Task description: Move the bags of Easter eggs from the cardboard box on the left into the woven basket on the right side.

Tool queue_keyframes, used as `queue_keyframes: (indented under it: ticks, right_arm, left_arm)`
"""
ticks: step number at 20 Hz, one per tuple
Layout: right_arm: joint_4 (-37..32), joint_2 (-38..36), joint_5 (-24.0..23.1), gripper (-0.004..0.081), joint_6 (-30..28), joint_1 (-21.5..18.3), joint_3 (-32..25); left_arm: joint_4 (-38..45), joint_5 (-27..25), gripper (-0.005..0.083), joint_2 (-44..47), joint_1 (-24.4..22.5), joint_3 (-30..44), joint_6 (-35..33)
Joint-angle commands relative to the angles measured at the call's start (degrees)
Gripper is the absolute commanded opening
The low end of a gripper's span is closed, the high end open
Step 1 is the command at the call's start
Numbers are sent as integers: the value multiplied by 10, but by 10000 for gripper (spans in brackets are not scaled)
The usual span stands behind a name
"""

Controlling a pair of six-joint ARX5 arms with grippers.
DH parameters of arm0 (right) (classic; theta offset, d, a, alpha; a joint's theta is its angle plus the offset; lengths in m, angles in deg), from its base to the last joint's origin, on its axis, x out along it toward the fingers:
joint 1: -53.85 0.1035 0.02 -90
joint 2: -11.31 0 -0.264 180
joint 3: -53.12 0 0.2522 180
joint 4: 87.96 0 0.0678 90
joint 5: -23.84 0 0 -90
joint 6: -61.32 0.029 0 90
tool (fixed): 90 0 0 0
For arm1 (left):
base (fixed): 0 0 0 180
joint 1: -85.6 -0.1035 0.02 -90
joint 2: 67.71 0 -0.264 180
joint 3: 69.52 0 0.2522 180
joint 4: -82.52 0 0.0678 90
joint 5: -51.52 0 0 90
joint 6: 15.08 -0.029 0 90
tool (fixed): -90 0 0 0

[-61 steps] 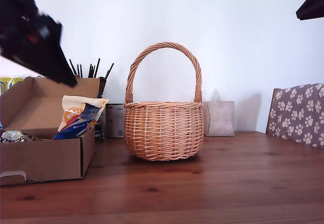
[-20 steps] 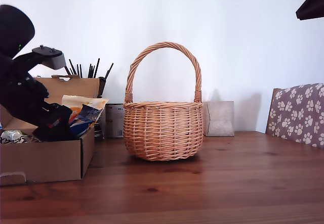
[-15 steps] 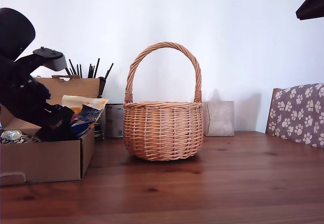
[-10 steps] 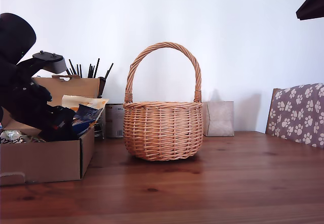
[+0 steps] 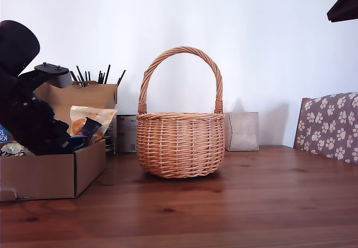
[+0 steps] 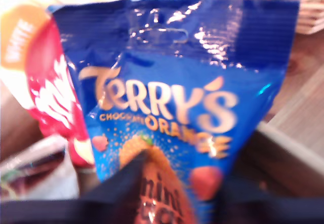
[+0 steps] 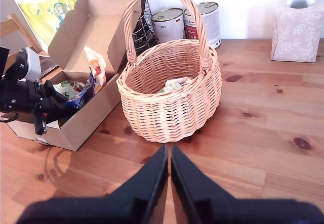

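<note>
The robot's first gripper (image 5: pixel 70 143) is reaching down into the cardboard box (image 5: pixel 50 172) at the exterior view's left, and it is meeting the dark blue bag (image 6: pixel 182 107) there. In the first wrist view this bag is filling about half the picture, with its lower edge between the dark jaws, but I cannot tell if the jaws are already pressing on it. The cream-and-orange bag (image 5: pixel 84 122) is leaning just behind the blue one, touching it.

The blue bag is looking light, soft and crinkly, with a glossy foil that is probably slippery. I think the best place to hold is a flat sealed edge, where the film is doubled, not the belly, where the eggs could be crushed or could roll away under the fingers.

The second gripper (image 7: pixel 168 155) is hanging over the wooden worktop (image 5: pixel 251 203) with its jaws almost together and nothing between them. The woven basket (image 5: pixel 180 144) is standing near the box, with one pale bag (image 7: pixel 172 86) already lying inside.
</note>
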Motion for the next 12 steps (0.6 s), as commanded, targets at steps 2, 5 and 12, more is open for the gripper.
queue_keyframes:
  ticks: [2, 5, 12]
  right_arm:
    - [-4, -1, 2, -12, -2, 3, -2]
    - [-4, -1, 2, -12, -2, 3, -2]
    - [-4, -1, 2, -12, -2, 3, -2]
  left_arm:
    - [-24, 0, 36, 14, 0, 15, 0]
    - [-61, 18, -6, 73, 3, 15, 21]
    - [-122, 70, -20, 211, 20, 15, 50]
